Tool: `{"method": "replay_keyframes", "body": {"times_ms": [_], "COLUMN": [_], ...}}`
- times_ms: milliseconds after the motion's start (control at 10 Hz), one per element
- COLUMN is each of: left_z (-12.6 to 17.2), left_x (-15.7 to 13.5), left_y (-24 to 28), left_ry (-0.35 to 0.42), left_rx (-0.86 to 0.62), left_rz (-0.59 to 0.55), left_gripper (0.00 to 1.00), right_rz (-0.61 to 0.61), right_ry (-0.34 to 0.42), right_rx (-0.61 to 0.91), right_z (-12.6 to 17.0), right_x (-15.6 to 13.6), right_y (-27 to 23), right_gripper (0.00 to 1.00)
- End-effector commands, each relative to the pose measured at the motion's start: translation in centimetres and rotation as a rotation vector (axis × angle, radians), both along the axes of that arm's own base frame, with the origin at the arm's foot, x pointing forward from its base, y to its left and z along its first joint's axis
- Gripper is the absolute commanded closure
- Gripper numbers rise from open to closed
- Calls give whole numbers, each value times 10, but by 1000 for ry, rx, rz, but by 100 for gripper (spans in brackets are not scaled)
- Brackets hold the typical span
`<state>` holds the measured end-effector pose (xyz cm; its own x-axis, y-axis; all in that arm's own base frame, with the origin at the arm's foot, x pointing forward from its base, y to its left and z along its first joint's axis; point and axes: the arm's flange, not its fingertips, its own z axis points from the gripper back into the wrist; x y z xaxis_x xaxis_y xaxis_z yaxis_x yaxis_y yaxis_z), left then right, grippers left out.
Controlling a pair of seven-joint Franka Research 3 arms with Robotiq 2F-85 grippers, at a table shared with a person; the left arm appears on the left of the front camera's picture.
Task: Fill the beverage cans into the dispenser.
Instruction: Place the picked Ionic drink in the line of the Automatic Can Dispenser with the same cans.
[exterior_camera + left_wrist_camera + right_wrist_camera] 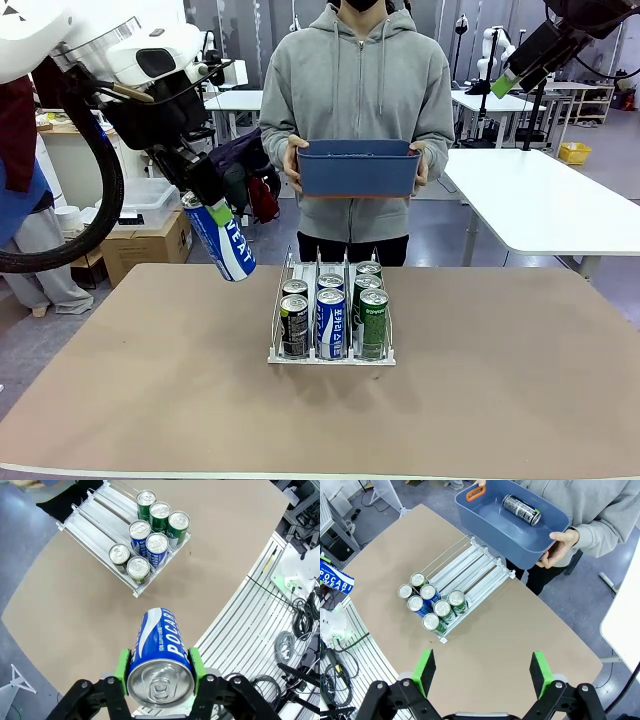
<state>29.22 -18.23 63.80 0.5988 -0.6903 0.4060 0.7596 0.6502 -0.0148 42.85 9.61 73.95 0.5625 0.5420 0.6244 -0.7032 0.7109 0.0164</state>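
Brown tabletop (pixel 150 390); person (pixel 357 80) at far side holds blue bin (pixel 358 168) – black can (pixel 521 509) inside. Mid-table, dispenser (pixel 470 572) with seven cans (pixel 331 318) at near end. Aloft left of it, left end effector (pixel 159 666) clenched on blue-and-white can (pixel 226 246). High up, right end effector (pixel 482 672) released, empty.

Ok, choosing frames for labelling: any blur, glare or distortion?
Front view: sharp, evenly lit, faint shadow by the dispenser. Left wrist view: wide-angle lens bows the table edge; the held blue-and-white can is sharp, its top mildly shiny. Right wrist view: similar bowing, no blur.
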Motion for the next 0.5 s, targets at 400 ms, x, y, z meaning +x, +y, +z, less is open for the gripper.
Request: {"method": "replay_keyframes", "body": {"times_ms": [400], "left_z": [-32], "left_x": [-61], "left_y": [-36], "left_ry": [-27], "left_rx": [-198], "left_rz": [-49], "left_gripper": [43], "right_rz": [18], "right_ry": [2], "right_rx": [15], "right_z": [0], "right_x": [-1], "right_y": [-1], "right_gripper": [0]}}
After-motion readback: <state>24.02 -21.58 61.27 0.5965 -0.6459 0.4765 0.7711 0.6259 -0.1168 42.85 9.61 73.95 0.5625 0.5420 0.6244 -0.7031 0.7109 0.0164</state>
